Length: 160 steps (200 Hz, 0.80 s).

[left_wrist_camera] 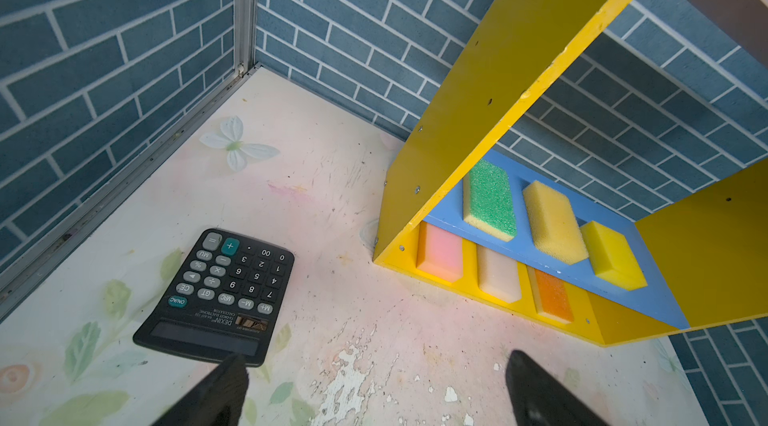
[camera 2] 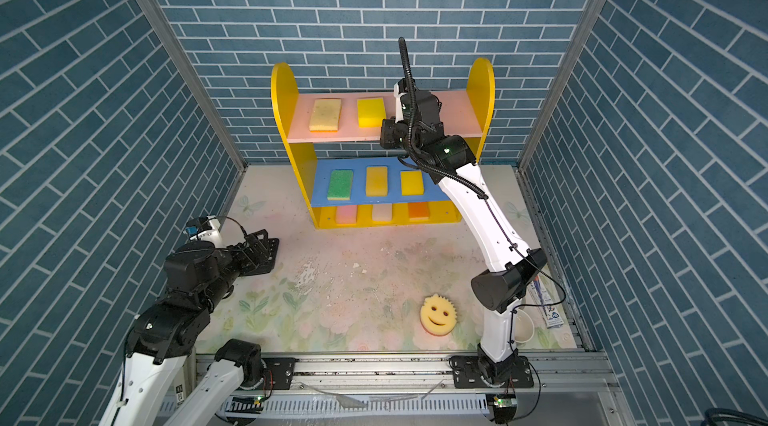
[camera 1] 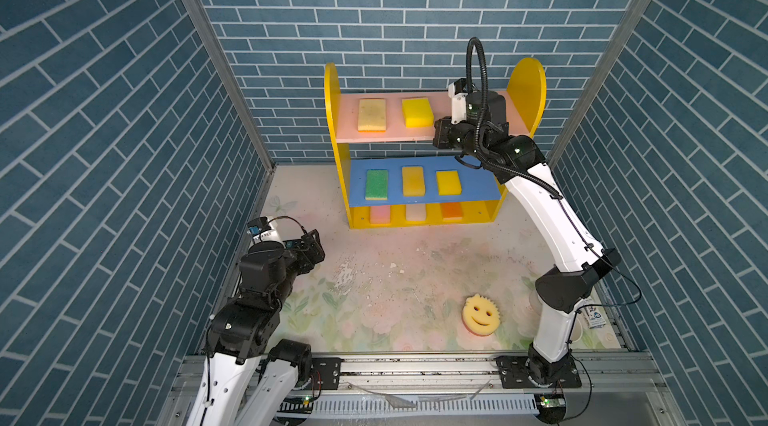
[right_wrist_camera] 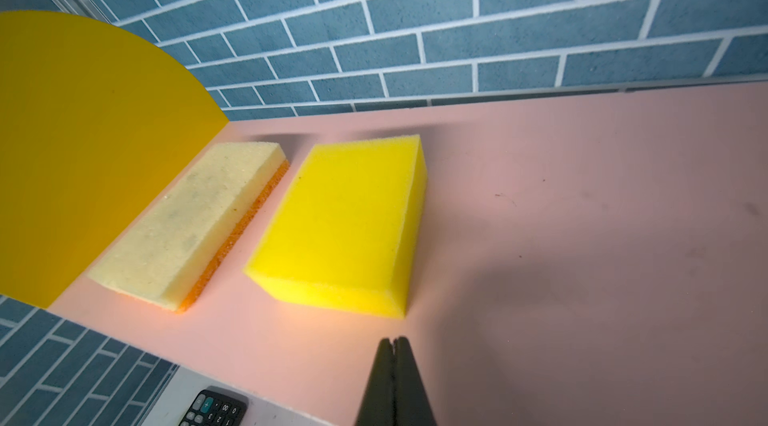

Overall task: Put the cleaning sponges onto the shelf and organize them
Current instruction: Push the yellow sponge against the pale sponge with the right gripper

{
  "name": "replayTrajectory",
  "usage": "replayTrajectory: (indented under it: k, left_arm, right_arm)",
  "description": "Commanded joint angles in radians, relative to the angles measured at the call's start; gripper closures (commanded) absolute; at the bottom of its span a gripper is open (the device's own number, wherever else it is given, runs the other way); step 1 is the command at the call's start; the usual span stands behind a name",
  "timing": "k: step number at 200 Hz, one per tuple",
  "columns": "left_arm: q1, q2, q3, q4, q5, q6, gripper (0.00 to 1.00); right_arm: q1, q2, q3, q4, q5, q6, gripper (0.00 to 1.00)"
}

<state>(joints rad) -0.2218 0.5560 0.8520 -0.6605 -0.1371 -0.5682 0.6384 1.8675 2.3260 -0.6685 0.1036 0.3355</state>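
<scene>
The shelf [camera 1: 528,87] stands at the back with sponges on all three levels. A tan sponge [camera 1: 371,114] and a yellow sponge [right_wrist_camera: 345,228] lie on its pink top board [right_wrist_camera: 582,237]. Green [camera 1: 376,184], tan-yellow [camera 1: 412,181] and yellow [camera 1: 449,183] sponges rest on the blue board. Pink [left_wrist_camera: 440,251], whitish [left_wrist_camera: 498,274] and orange [left_wrist_camera: 552,295] ones are on the yellow base. The round smiley sponge [camera 1: 481,314] lies on the table at the front right. My right gripper [right_wrist_camera: 394,340] hovers shut and empty over the top board, beside the yellow sponge. My left gripper [left_wrist_camera: 378,357] is open and empty, high above the table at the left.
A black calculator [left_wrist_camera: 224,291] lies on the table just ahead of my left gripper's finger. A white cup [camera 2: 524,328] and a sachet [camera 2: 550,311] sit behind the right arm's base. Brick-patterned walls close in three sides.
</scene>
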Motion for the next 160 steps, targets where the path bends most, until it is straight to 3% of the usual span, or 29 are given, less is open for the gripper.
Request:
replayTrajectory:
  k: [1, 35, 82, 160]
  left_arm:
    - [0.004, 0.008, -0.005, 0.013, 0.001, 0.001, 0.02]
    - [0.004, 0.008, -0.002, 0.013, 0.003, 0.001, 0.02]
    - [0.005, 0.003, 0.007, 0.002, -0.002, 0.005, 0.02]
    - [0.005, 0.005, 0.006, 0.003, -0.006, 0.009, 0.02]
  right_arm:
    - [-0.003, -0.050, -0.002, 0.035, 0.030, -0.018, 1.00]
    - [-0.008, -0.005, 0.074, 0.014, 0.048, -0.044, 0.94]
    - [-0.026, 0.102, 0.227, -0.045, 0.033, -0.040, 0.94]
    - [-0.077, 0.151, 0.225, -0.062, -0.097, 0.031, 0.95]
